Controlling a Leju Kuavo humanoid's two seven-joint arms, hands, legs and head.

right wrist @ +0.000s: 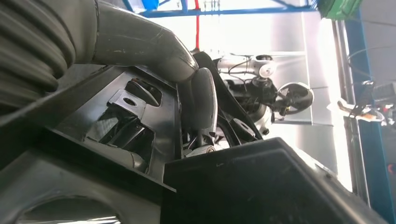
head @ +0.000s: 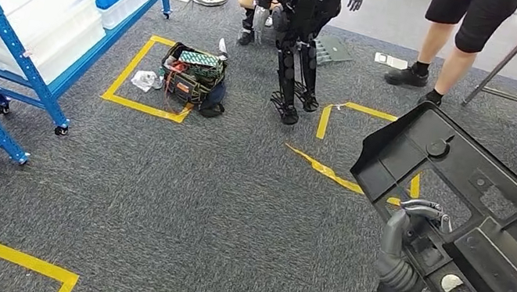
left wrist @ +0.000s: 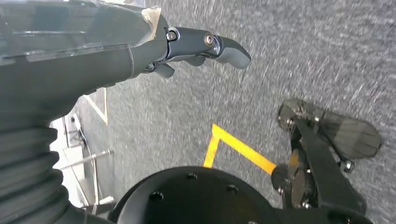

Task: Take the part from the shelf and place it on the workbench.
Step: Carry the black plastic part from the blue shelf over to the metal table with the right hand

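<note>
Grey carpet (head: pixel 213 210) with yellow tape squares (head: pixel 142 71) covers the floor across the head view. At the lower right of that frame I see my right hand (head: pixel 417 220) with its fingers hooked over an inner edge of the large black plastic part (head: pixel 496 225); the right wrist view confirms it, thumb (right wrist: pixel 198 100) pressed against a rib of the part (right wrist: pixel 116 126), so this hand holds it. The part runs from mid-right of the head frame down to the lower right corner, tilted, carried above the carpet.

In the left wrist view my left hand (left wrist: pixel 187 46) is at the upper left above the carpet, away from the part, fingers (left wrist: pixel 224 46) extended; it is open and empty.

Outward from there: blue shelving (head: pixel 32 13) with white bins at the upper left, a tool bag (head: pixel 191 78) inside one tape square, another humanoid robot (head: pixel 302 34) standing at top centre, and a person's legs (head: pixel 446 50) at the upper right.
</note>
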